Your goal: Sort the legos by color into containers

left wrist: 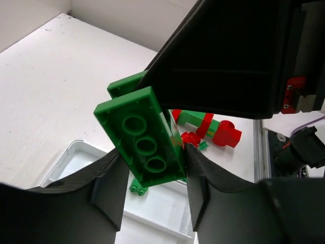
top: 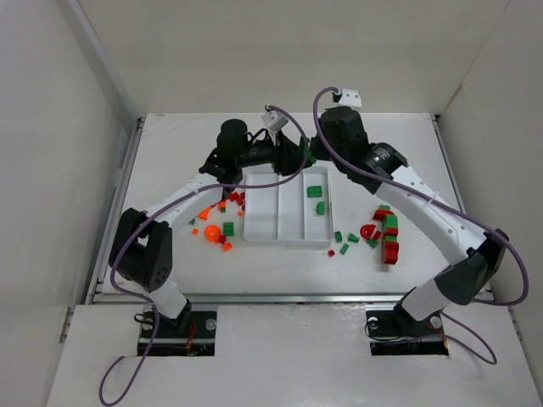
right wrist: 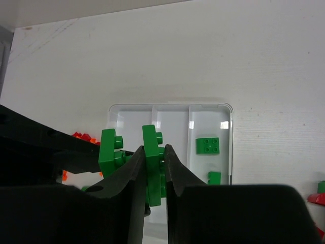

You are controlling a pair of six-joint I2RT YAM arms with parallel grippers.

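Holding both arms high over the far end of the tray (top: 288, 243), you have a green piece in each gripper. The right gripper (right wrist: 154, 173) is clamped tight on a green brick (right wrist: 151, 147) standing on edge. The left gripper (left wrist: 152, 178) looks pinched on the lower end of a green plate (left wrist: 139, 137) whose hollow underside faces its camera. The two greens sit just beside each other; whether they are locked together you cannot tell from these views. If they are, treat this as a separation: hold the right grip firm and peel the plate away by tilting, not by a straight pull, so neither piece pops loose and flies. Work above the tray's right compartment (top: 318, 229), where two green pieces (top: 315, 192) lie, so anything dropped lands with its own colour. Check that the left fingers (left wrist: 109, 188) bear squarely on the plate's edges before you load it. Loose legos (top: 386, 233) wait on the table (top: 187, 144) either side of the tray
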